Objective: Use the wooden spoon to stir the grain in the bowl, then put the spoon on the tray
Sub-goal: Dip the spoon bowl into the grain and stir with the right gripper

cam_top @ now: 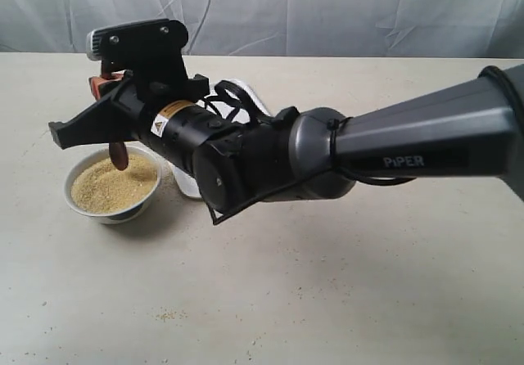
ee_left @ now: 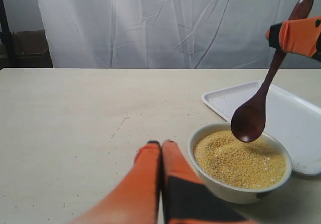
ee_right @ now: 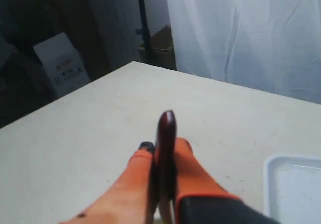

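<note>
The white bowl [cam_top: 123, 207] [ee_left: 220, 186] holds a mound of yellow-tan grain [cam_top: 105, 187] [ee_left: 235, 161]. My right gripper [cam_top: 106, 85] [ee_right: 163, 148] reaches across above the bowl, shut on the handle of the dark wooden spoon [cam_top: 119, 155] [ee_left: 261, 101] [ee_right: 166, 128]. The spoon hangs handle-up, its scoop just above the grain's surface. The white tray [ee_left: 296, 118] [cam_top: 248, 95] lies beside the bowl, mostly hidden behind the right arm in the exterior view. My left gripper [ee_left: 160, 144] is shut and empty, held high over the table, short of the bowl; the exterior view does not show it.
The right arm's black wrist and grey forearm [cam_top: 393, 148] stretch across the middle of the beige table [cam_top: 327, 299]. A few spilled grains [cam_top: 168, 316] lie on the table in front. White curtain [ee_left: 165, 23] hangs behind the table.
</note>
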Tool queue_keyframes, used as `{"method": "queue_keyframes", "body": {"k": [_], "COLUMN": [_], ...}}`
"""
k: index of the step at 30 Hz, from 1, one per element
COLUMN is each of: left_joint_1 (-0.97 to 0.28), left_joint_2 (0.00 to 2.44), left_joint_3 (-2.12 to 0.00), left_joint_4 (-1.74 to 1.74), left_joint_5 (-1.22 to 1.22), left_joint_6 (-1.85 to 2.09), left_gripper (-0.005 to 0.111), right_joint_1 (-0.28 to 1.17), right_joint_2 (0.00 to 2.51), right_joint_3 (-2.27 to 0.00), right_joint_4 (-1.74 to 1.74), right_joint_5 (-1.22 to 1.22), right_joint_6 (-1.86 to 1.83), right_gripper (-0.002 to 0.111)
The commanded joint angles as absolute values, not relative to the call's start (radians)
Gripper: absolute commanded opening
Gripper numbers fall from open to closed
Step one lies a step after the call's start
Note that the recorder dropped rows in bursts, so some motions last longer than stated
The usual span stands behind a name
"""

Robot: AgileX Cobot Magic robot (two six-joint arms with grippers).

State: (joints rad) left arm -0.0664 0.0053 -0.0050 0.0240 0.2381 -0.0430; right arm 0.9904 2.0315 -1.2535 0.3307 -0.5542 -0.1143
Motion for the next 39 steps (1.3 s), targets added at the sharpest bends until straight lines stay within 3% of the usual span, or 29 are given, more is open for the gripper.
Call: {"method": "queue_keyframes", "body": {"k": [1, 14, 39], "left_joint_1": [-0.062, -0.062, -0.062], "left_joint_2": [0.000, 0.000, 0.000], "left_joint_3": [0.000, 0.000, 0.000], "left_joint_4": [0.024, 0.024, 0.024], "left_joint_5": [0.232, 0.232, 0.232], "left_joint_6": [-0.043, -0.043, -0.043], "left_gripper": [0.000, 0.000, 0.000], "right_joint_1": [0.975, 1.001, 1.011], "right_joint_2": [2.085, 2.078, 2.116], "right_joint_3": [-1.255, -1.255, -1.260], "right_joint_4": [0.423, 0.361, 0.450], "right_joint_5": [-0.572, -0.570, -0.531], "right_joint_6": [-0.185, -0.075, -0.207], "right_gripper": [0.000, 0.000, 0.000]}}
